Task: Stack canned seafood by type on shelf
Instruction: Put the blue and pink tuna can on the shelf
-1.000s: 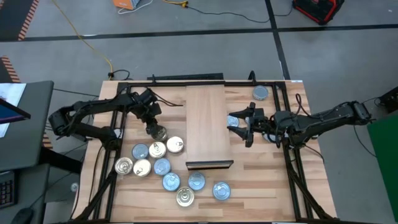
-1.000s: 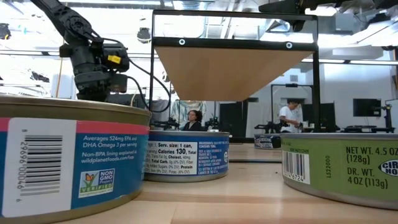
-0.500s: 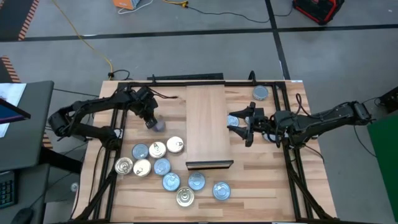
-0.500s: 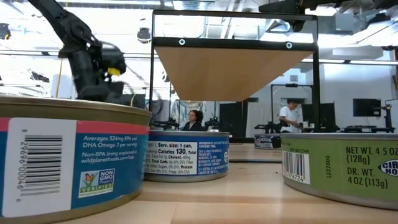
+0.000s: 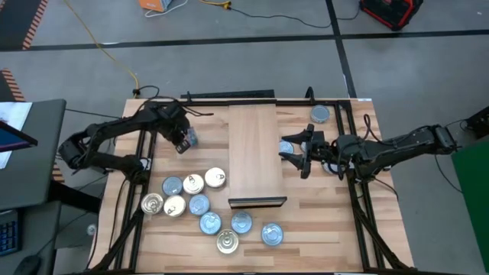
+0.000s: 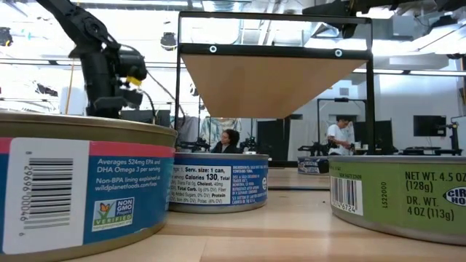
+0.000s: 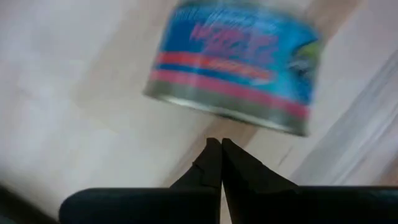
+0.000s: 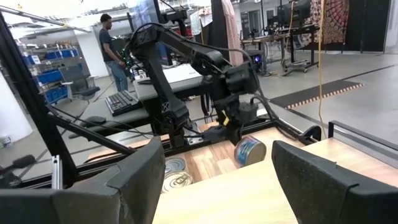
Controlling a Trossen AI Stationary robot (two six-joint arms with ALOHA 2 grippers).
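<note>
Tabletop [image 5: 321, 221] first: it carries every tin you can see, so by my judgement the stacking has not begun. Your shelf [image 5: 256, 145], the plain light board running down the middle, has nothing on it in the high view, neither type started. Your right gripper [image 5: 290, 150] waits just off the shelf's right edge, fingers spread wide and holding nothing, as its own wrist view confirms. Your left gripper [image 7: 215, 149] is near the far left of the table, beside the shelf's left edge, its fingers pinched together on empty air; note that a blue-labelled tin [image 7: 233, 68] sits just beyond the fingertips, tipped up on its edge and not gripped. Count the canned seafood [image 5: 199, 204] as follows: ten tins loose in the cluster at the near left, five with light-blue tops and five with silver-gold tops; one more light-blue tin [image 5: 319, 114] alone at the far right corner; plus the tipped one by the left gripper. More lie under the right arm and gripper, but I cannot tell how many. Leaving those aside, that makes twelve you can verify. All of them remain to be sorted and stacked.
</note>
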